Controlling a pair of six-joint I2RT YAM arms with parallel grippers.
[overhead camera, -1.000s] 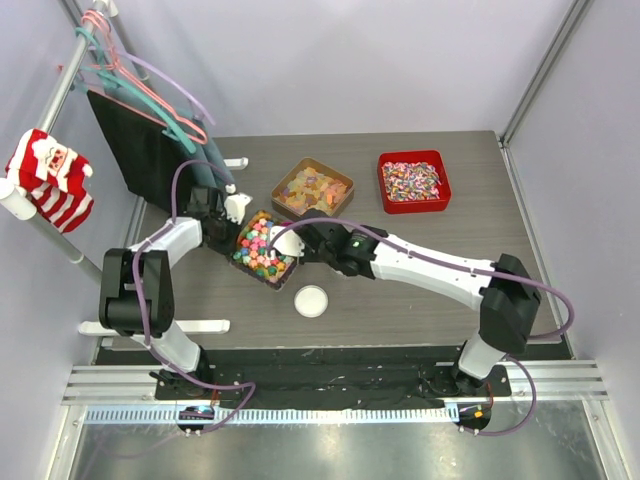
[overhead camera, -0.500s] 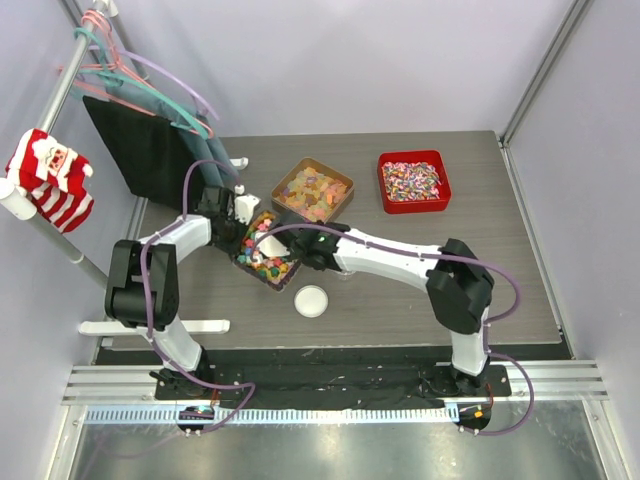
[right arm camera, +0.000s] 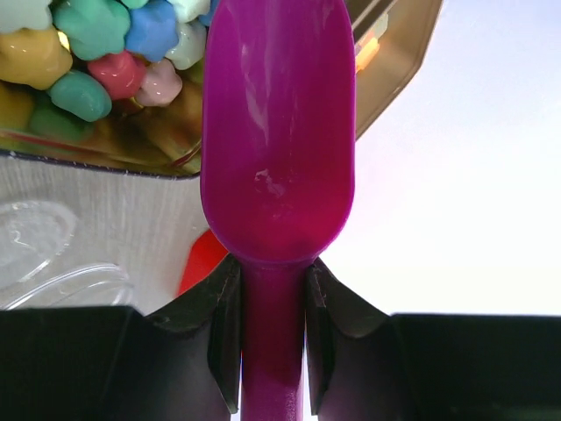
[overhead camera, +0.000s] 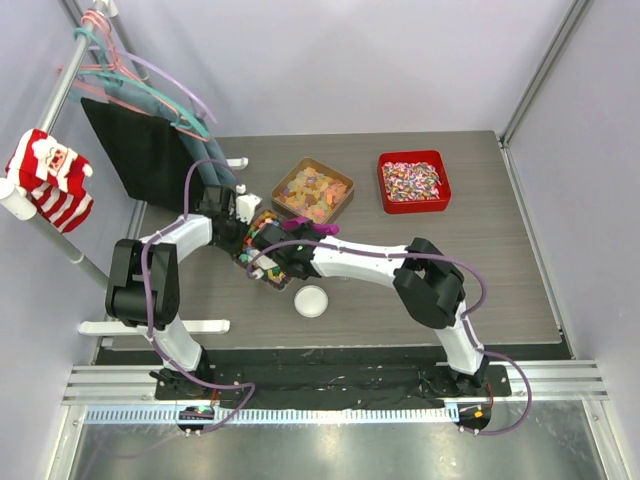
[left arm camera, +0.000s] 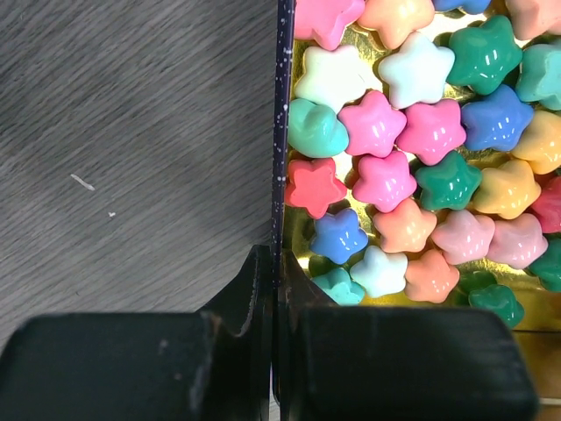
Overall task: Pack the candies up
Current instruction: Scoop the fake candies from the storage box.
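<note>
We see the candies point(left arm camera: 412, 167), star-shaped sweets in pink, green, blue, orange and white, heaped in a dark speckled tray point(left arm camera: 280, 105) with a gold lining; from above, this tray lies left of centre on the grey tabletop point(overhead camera: 400, 290). The left gripper point(left arm camera: 274, 263) is pressed together on the tray's thin wall, one finger on the tabletop side and the other inside, just beside the candies. The right gripper point(right arm camera: 273, 281) pinches the handle of a magenta scoop point(right arm camera: 276, 132); its bowl faces the wrist camera and reaches across the tray's edge, with candies showing just to its left. A round white container point(overhead camera: 311, 300) sits just in front of the tray. Farther back stands a brown box of pale gummy pieces point(overhead camera: 312, 188); a red box of speckled sweets point(overhead camera: 413, 181) stands well to its right.
</note>
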